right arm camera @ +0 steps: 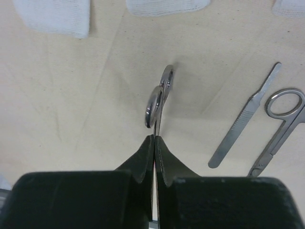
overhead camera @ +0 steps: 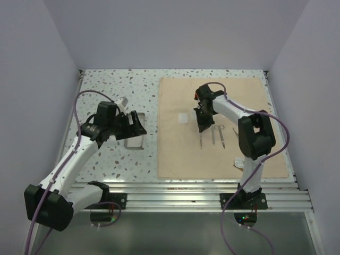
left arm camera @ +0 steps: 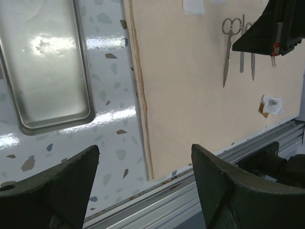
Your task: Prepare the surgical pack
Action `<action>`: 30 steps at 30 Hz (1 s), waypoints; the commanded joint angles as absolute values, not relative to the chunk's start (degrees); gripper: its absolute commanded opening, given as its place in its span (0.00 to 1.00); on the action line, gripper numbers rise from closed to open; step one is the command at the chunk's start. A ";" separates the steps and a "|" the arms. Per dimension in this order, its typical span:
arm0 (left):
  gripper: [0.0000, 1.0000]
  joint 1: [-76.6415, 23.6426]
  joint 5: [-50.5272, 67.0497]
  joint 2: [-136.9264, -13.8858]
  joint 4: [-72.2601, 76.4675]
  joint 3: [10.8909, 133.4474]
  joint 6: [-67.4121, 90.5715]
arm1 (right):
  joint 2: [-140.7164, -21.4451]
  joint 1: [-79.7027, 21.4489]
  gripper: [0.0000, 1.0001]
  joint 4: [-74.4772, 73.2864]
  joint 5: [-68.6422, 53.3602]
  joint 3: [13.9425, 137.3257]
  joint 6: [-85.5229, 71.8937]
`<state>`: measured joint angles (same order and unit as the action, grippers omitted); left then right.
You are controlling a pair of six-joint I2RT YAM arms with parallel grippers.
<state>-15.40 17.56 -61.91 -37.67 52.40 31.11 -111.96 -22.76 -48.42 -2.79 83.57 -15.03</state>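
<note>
Though gripped, not yet carried: steel scissors (right arm camera: 159, 95) pinched on edge in the fully closed right gripper (right arm camera: 155, 138), over the middle of the tan cloth (right arm camera: 71, 109). Lying flat beside them on the cloth: a scalpel handle, second scissors (right arm camera: 281, 124), gauze squares (right arm camera: 52, 16). Off the cloth's left edge: grey tray (left arm camera: 88, 112), left gripper (left arm camera: 143, 152) above it, spread wide, holding nothing. Step in hand, probably: moving instruments to the tray. Next calls for lifting clear, crossing that left edge, lowering flat without twisting.

The speckled table (overhead camera: 106, 90) bears a tan cloth sheet (overhead camera: 175, 154) on the right and, beside it, seemingly a metal tray (left arm camera: 47, 71).
</note>
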 commanded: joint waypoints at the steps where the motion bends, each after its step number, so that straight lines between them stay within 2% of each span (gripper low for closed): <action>1: 0.81 -19.23 17.40 -64.76 -31.83 54.67 35.06 | -109.25 -22.68 0.00 -49.22 -6.76 85.43 -17.31; 9: 0.76 -21.18 17.31 -69.34 -31.11 58.35 35.60 | -110.04 -22.68 0.02 -48.25 -5.89 85.08 -17.14; 10: 0.76 -21.36 17.23 -69.52 -31.11 58.36 35.68 | -110.21 -22.59 0.07 -48.60 -5.02 85.34 -16.88; 11: 0.76 -21.36 17.14 -69.52 -31.11 58.45 35.86 | -110.56 -22.59 0.17 -48.60 -4.92 85.60 -16.70; 13: 0.75 -21.53 17.14 -69.35 -31.29 58.27 35.86 | -111.35 -22.59 0.26 -48.43 -4.75 85.96 -16.35; 14: 0.76 -21.62 17.14 -69.43 -31.46 58.18 35.95 | -111.53 -22.67 0.34 -48.17 -4.40 85.96 -16.26; 18: 0.76 -21.71 16.96 -69.17 -31.38 57.39 35.95 | -113.46 -22.68 0.36 -47.55 -4.57 86.13 -15.91; 30: 0.75 -21.97 17.05 -70.14 -30.85 56.95 35.95 | -118.82 -24.69 0.32 -46.14 -1.68 86.57 -16.70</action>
